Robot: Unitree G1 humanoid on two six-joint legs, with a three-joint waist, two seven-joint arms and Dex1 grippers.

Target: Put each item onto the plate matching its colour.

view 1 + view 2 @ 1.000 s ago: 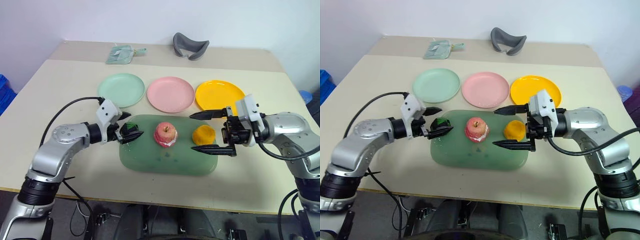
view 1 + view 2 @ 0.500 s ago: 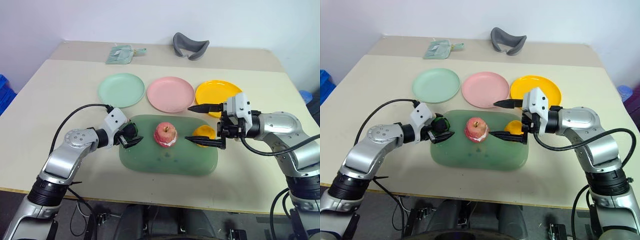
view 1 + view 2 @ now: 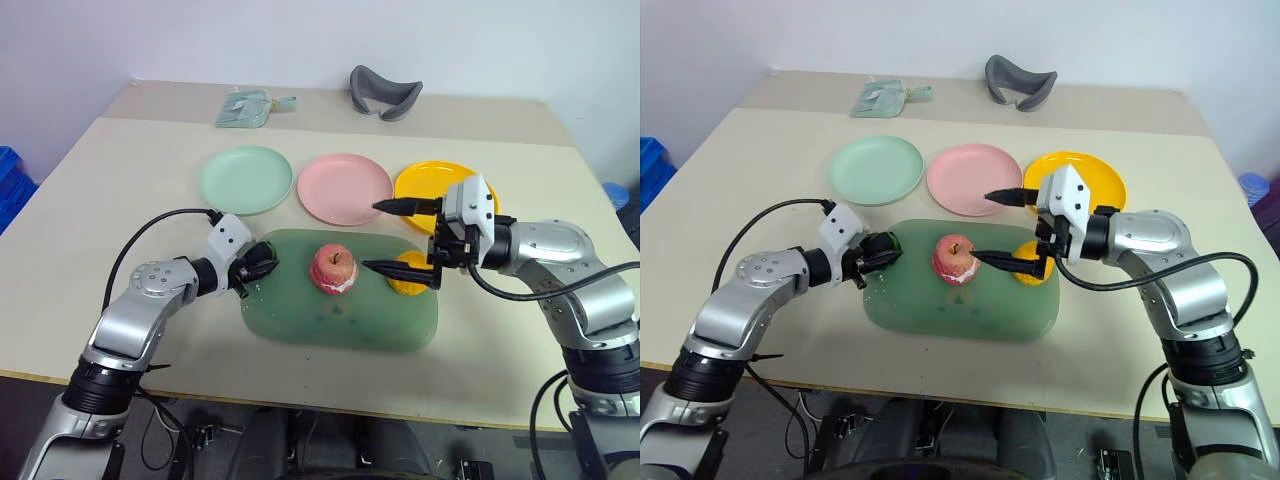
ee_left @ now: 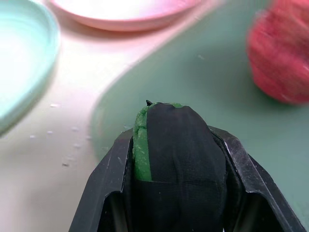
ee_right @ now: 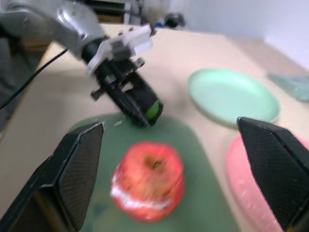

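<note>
Jaws round half-hidden green ball (image 4: 140, 145)

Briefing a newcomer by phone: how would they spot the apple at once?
Find the translucent green mat on the table, in front of three plates. At its middle stands the apple: pink-red, with a whitish base, unlike the orange fruit beside it.
</note>
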